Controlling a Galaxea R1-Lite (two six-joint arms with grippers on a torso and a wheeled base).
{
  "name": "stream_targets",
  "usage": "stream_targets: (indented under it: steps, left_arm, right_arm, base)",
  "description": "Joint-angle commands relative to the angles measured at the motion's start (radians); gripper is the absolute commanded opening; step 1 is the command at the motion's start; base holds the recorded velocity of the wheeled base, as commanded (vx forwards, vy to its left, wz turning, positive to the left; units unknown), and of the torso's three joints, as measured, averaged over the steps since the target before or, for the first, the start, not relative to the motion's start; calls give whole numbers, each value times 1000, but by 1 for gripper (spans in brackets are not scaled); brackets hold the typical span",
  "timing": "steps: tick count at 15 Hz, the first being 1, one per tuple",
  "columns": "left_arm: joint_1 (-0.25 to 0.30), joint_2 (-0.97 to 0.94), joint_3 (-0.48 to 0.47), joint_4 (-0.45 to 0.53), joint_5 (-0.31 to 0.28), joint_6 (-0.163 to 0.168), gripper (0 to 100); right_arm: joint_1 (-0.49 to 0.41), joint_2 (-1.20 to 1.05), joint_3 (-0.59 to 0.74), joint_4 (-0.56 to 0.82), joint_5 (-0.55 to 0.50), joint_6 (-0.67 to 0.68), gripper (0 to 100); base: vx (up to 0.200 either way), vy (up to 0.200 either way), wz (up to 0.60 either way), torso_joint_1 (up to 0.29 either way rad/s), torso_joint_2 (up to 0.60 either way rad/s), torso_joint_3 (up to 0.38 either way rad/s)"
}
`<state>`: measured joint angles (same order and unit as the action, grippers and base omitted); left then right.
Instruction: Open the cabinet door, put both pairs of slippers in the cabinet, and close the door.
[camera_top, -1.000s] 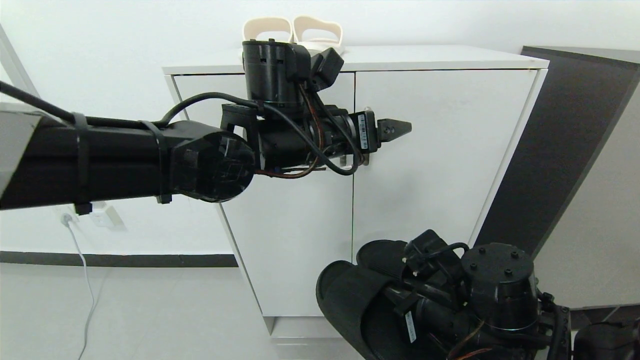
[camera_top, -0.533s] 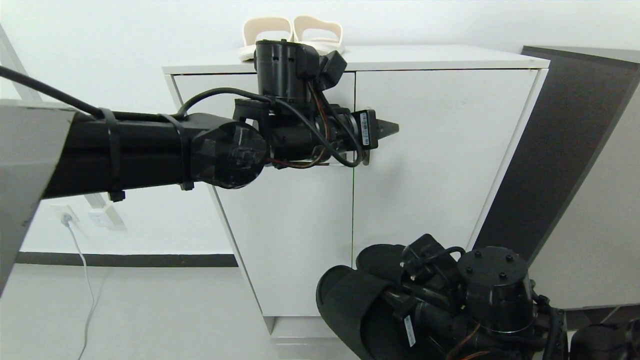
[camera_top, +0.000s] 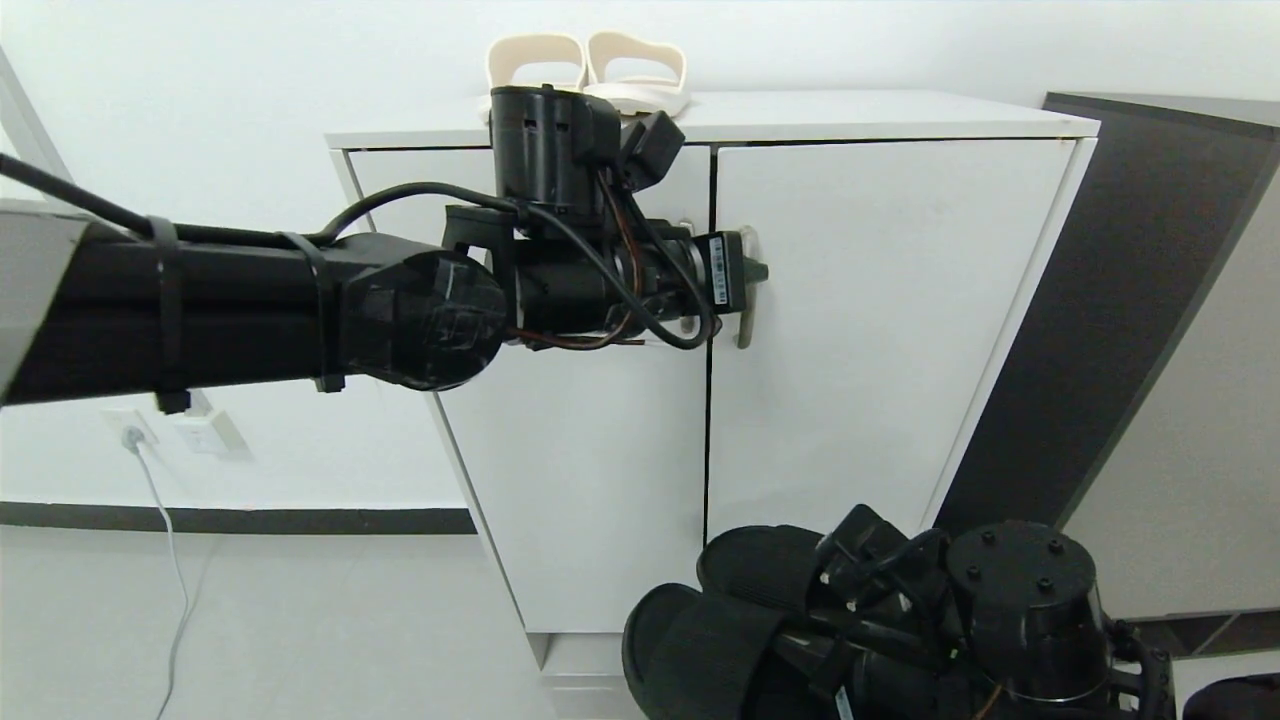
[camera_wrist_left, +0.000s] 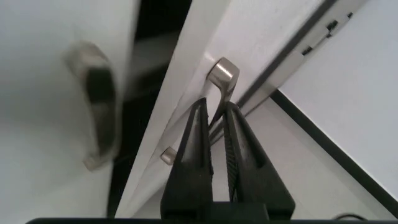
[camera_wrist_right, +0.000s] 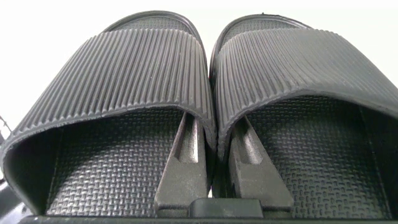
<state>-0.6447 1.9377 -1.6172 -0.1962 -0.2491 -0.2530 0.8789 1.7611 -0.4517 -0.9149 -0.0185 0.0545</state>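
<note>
A white two-door cabinet (camera_top: 880, 300) stands against the wall, with a pair of cream slippers (camera_top: 585, 65) on its top. My left gripper (camera_top: 757, 272) is at the metal handle (camera_top: 745, 325) of the right door, beside the centre seam. In the left wrist view its fingers (camera_wrist_left: 199, 134) are shut on the handle bar (camera_wrist_left: 222, 73), and a dark gap shows beside the door edge. A pair of black ribbed slippers (camera_top: 720, 620) hangs low in front of the cabinet. My right gripper (camera_wrist_right: 214, 168) is shut on their touching inner walls (camera_wrist_right: 211, 106).
The left door's handle (camera_wrist_left: 93, 124) is beside the gripped one. A dark panel (camera_top: 1120, 300) leans to the right of the cabinet. A wall socket with a white cable (camera_top: 165, 520) is at the lower left. Pale floor lies left of the cabinet.
My left gripper has drawn back towards the centre seam and onto the handle, and the seam between the doors now shows as a darker gap. The right arm with the black slippers has sunk slightly.
</note>
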Motion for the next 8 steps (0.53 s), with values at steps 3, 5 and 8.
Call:
stream_targets:
  steps: [3, 5, 8]
  left_arm:
    - [-47, -121, 129, -14, -1, 1, 0]
    - [-62, -166, 201, -57, 5, 1, 0]
    - [-75, -250, 321, -108, 11, 3, 0]
  right_arm:
    - [2, -23, 30, -1, 28, -27, 0]
    - [9, -34, 34, 2, 29, -28, 0]
    - [22, -51, 51, 4, 45, -36, 0]
  base:
    - [0, 0, 0, 0, 0, 0]
    - [0, 0, 0, 0, 0, 0]
    - [0, 0, 0, 0, 0, 0]
